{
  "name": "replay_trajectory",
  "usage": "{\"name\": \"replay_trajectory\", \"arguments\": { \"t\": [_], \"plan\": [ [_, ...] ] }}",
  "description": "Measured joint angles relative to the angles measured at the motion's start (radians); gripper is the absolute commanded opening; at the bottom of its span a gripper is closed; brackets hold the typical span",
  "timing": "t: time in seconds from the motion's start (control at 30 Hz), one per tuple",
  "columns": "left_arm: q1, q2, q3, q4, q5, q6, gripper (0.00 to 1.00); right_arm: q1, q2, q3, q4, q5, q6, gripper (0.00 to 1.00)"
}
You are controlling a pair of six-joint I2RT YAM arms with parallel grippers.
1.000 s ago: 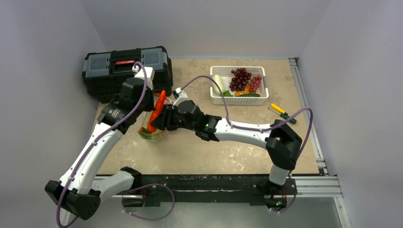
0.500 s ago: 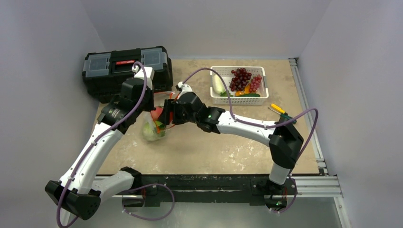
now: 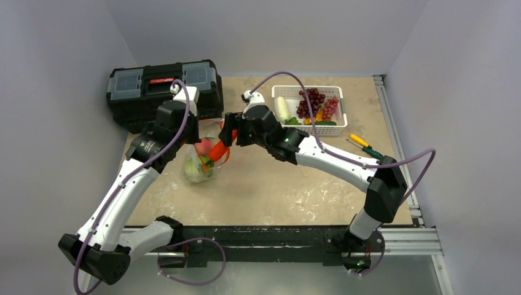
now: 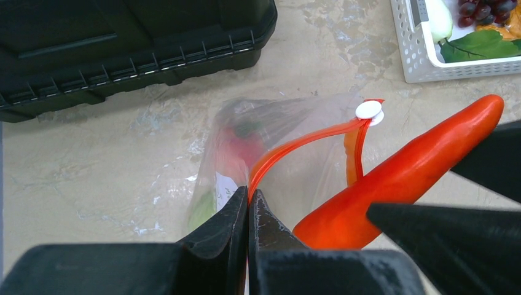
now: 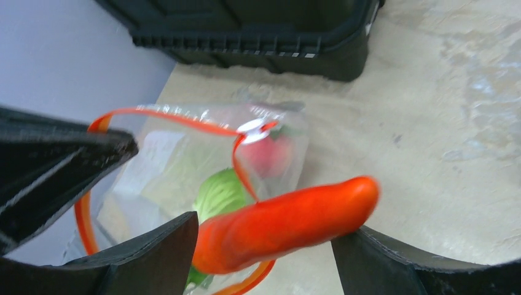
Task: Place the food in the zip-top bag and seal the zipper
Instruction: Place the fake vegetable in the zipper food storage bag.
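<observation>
The clear zip-top bag (image 3: 198, 166) hangs from my left gripper (image 4: 249, 195), which is shut on the orange-red zipper strip (image 4: 295, 142) at one end of the open mouth. The white slider (image 4: 369, 110) sits at the strip's far end. A green leafy piece (image 5: 221, 193) and a pink-red round piece (image 5: 273, 157) lie inside. The orange carrot (image 5: 289, 221) leans with its thick end in the bag's mouth and its tip pointing out. My right gripper (image 5: 264, 228) is wide open with the carrot between its jaws; the carrot looks blurred.
A black toolbox (image 3: 163, 86) stands at the back left, just behind the bag. A white slotted basket (image 3: 309, 129) at the back right holds grape bunches (image 3: 310, 101), a white bulb (image 3: 281, 109) and leaves. Two screwdrivers (image 3: 362, 145) lie right of it.
My right gripper brought the upright carrot down into the bag's mouth, opened, and pulled back toward the far right. The bag sagged lower. My left gripper stayed in place.
</observation>
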Motion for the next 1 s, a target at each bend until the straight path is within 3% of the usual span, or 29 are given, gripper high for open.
{"name": "replay_trajectory", "arguments": {
  "t": [0.2, 0.33, 0.5, 0.53, 0.73, 1.0],
  "plan": [
    [0.003, 0.0, 0.0, 0.0, 0.0, 0.0, 0.0, -0.06, 0.0, 0.014, 0.014, -0.002, 0.005, 0.7],
    [0.003, 0.001, 0.0, 0.0, 0.001, 0.0, 0.0, -0.066, 0.0, 0.014, 0.03, -0.006, 0.008, 0.46],
    [0.003, 0.001, 0.0, 0.0, 0.007, 0.0, 0.0, -0.077, 0.0, 0.005, 0.068, -0.054, 0.037, 0.03],
    [0.004, 0.001, 0.0, 0.0, 0.008, 0.0, 0.0, -0.078, 0.0, 0.001, 0.078, -0.058, 0.04, 0.0],
    [0.004, 0.003, 0.0, 0.0, 0.011, -0.001, 0.0, -0.079, -0.011, -0.037, 0.112, -0.063, 0.107, 0.0],
    [0.004, 0.003, 0.0, 0.0, 0.011, -0.001, 0.0, -0.066, -0.107, -0.13, 0.247, 0.072, 0.23, 0.0]
  ]
}}
